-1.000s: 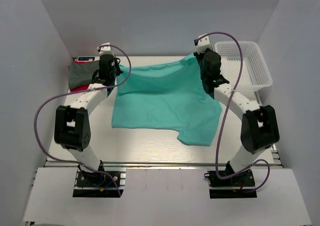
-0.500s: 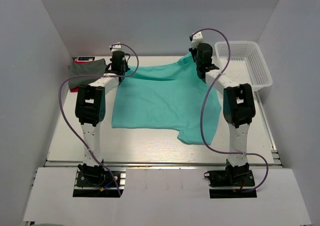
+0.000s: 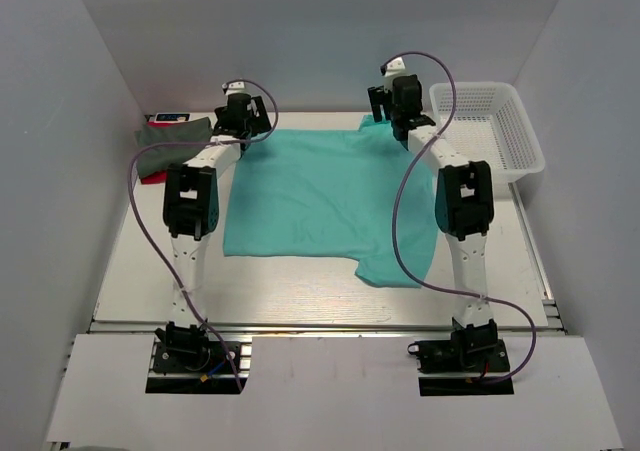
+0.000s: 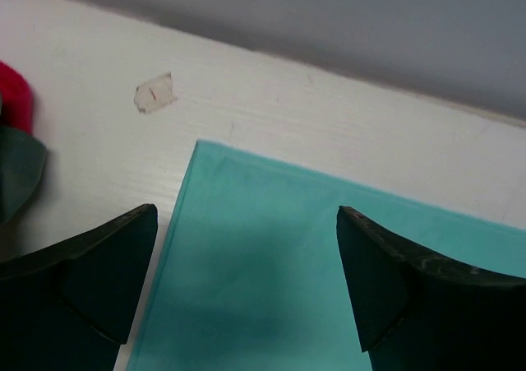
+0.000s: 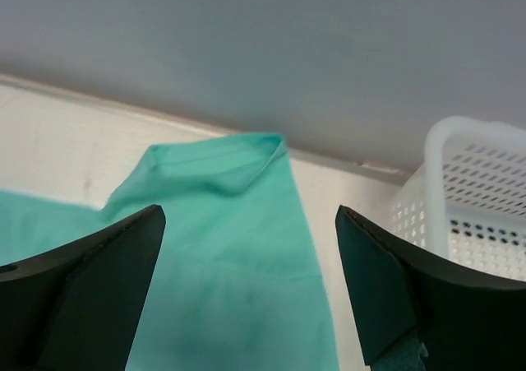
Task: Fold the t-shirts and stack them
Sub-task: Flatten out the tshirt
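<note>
Evidently both tools have just let go: a second ago the far corners of the plain teal cotton t-shirt (image 3: 320,196) were pinched and held up off the bench (image 3: 300,296), whereas now the left gripper (image 4: 246,223) and right gripper (image 5: 249,219) hang over those corners with jaws wide apart and nothing between them. The garment lies spread flat from the far edge toward mid-bench, its far left corner crisp and square and its far right sleeve (image 5: 222,161) a soft, rumpled tube. One flap trails toward the near right. In my judgement the spreading step is done and folding has not begun. A dark grey-green shirt (image 3: 172,139) rests on a red one (image 3: 150,176) at the far left corner, and a rigid white mesh plastic basket (image 3: 490,131) sits far right.
</note>
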You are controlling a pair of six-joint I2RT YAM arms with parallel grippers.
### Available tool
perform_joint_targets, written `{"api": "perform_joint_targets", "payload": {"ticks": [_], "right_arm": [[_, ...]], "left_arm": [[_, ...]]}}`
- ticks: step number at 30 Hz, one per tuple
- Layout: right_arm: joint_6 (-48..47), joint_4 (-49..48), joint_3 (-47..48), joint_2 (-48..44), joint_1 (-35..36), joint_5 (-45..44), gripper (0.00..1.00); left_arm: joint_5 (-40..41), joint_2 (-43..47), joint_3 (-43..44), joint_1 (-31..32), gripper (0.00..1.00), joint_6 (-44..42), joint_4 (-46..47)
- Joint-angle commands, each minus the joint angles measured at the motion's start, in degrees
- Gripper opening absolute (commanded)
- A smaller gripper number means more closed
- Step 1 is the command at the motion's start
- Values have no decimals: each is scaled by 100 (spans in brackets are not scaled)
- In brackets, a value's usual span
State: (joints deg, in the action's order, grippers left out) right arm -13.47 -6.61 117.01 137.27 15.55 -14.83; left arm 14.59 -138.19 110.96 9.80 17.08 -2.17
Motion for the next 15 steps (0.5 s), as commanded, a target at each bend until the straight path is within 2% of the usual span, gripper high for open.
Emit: {"api": "perform_joint_targets", "payload": {"ticks": [1,3,4,5,6,8,9,10,11,12,13,15], "right_arm": [[459,579,-222,-1026,123,593,90],[896,931,-545,-1657,167,1139,90],[978,1421,-670,-1799,194,1427,90],[1170,1539,-810,-2149,211,1874,90],[1494,1644,-1525,-2517,238,2000,90],[1812,1567,-2484,-3091,273,2788,90],[2031,1514,-2856,-3658,299,3045,90],[2268,1462,-3912,-3864,360,3134,90],[2401,1261,-4253,-4049,396,3196,90],[2628,1215,-4570,-4642,457,3275,90],[2692,1189,-5469,-4874,527,3267,90],[2884,1285,-6003,-5523,598,3041,90]], "left_arm": [[-482,1299,-370,-40,100,41,-196],[-536,1767,-705,91,100,41,-414],[-536,2004,-1107,92,100,41,-650],[-536,2494,-1346,144,100,41,-748],[-910,2751,-1940,145,100,41,-810],[-1203,3261,-2637,145,100,242,-951],[-1430,3838,-3432,145,100,243,-891],[-1563,4139,-3832,145,100,243,-829],[-1669,4447,-4219,197,100,339,-750],[-1731,5059,-4910,197,100,462,-749],[-1731,5378,-5221,197,100,532,-810],[-1531,6046,-6098,250,100,839,-969]]}}
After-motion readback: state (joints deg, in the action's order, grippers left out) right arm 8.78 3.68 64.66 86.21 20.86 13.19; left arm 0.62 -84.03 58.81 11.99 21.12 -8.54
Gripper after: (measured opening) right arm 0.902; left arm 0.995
